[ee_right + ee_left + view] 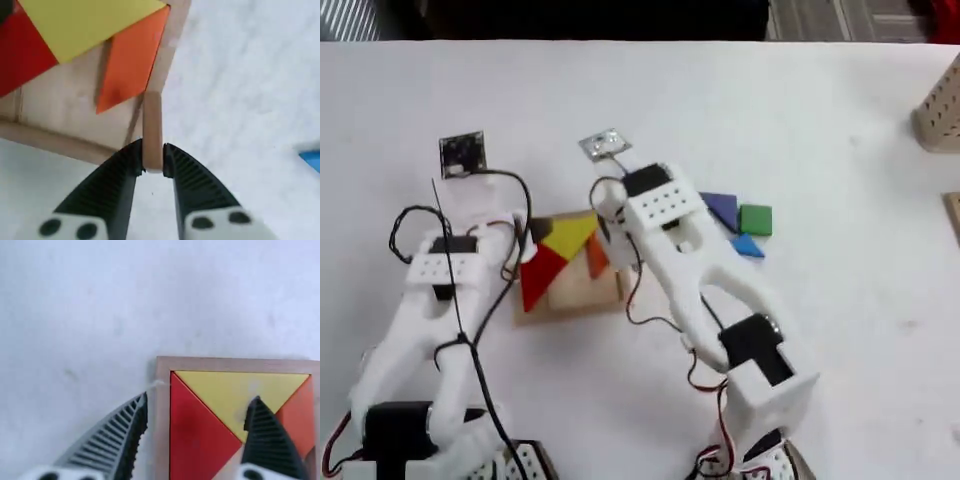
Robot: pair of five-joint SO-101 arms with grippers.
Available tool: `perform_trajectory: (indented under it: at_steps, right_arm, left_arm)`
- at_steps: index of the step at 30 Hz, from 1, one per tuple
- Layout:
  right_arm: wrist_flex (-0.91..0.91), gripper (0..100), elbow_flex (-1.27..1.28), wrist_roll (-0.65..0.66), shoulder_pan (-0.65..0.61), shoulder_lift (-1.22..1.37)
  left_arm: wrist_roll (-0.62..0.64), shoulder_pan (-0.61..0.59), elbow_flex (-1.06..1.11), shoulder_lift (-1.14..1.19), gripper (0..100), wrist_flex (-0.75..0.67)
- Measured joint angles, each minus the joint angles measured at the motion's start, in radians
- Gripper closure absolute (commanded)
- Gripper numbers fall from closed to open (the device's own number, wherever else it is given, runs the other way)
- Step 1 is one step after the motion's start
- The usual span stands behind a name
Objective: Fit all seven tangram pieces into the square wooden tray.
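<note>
We have red (542,272), yellow (570,235), orange (595,258) in the tray (565,308) between left gripper (200,402) — spread — and right gripper (152,157) — pinching a brown piece over its wall; purple (723,208), green (755,219), blue (748,246) loose beyond it.

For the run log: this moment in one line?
left gripper open astride tray corner | right gripper shut on brown piece | pieces in tray: red, yellow, orange | outside: purple, green, blue

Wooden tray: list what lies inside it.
Inside the wooden tray lie a red triangle, a yellow triangle and an orange piece; the rest seen is bare wood. The right arm covers its right edge from above.
</note>
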Motion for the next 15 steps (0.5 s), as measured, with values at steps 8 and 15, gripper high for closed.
perform_trajectory:
  at_steps: [8, 15]
  right_arm:
    - [-0.203, 98.0, 0.121, -0.057, -0.075, -0.011]
    - [-0.301, 78.2, 0.147, -0.057, -0.086, -0.011]
  left_arm:
    - [0.0, -0.064, -0.011, 0.002, 69, 0.0]
    - [0.0, -0.072, -0.02, 0.002, 69, 0.0]
